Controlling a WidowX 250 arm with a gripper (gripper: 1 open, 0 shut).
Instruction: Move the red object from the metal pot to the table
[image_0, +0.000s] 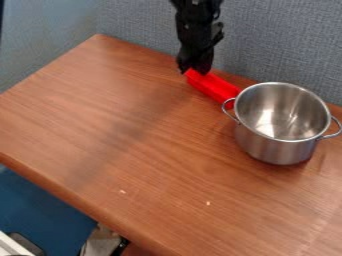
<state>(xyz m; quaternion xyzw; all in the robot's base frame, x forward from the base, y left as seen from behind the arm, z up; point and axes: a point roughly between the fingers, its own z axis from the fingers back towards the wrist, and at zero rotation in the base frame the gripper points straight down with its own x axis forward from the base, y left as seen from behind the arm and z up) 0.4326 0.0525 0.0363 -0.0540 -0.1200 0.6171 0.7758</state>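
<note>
The red object (211, 83) is a long block lying slanted just left of the metal pot (281, 122), outside it, low over the table (120, 130). Its lower right end reaches the pot's left handle. My black gripper (189, 66) comes down from above and is shut on the block's upper left end. The pot stands upright on the right side of the table and its inside looks bare. I cannot tell whether the block rests on the wood or hangs just above it.
A blue-grey wall runs close behind the table's far edge, right behind the gripper. The wooden top stretches left and toward the front of the pot. The table's front edge drops off to the floor at the lower left.
</note>
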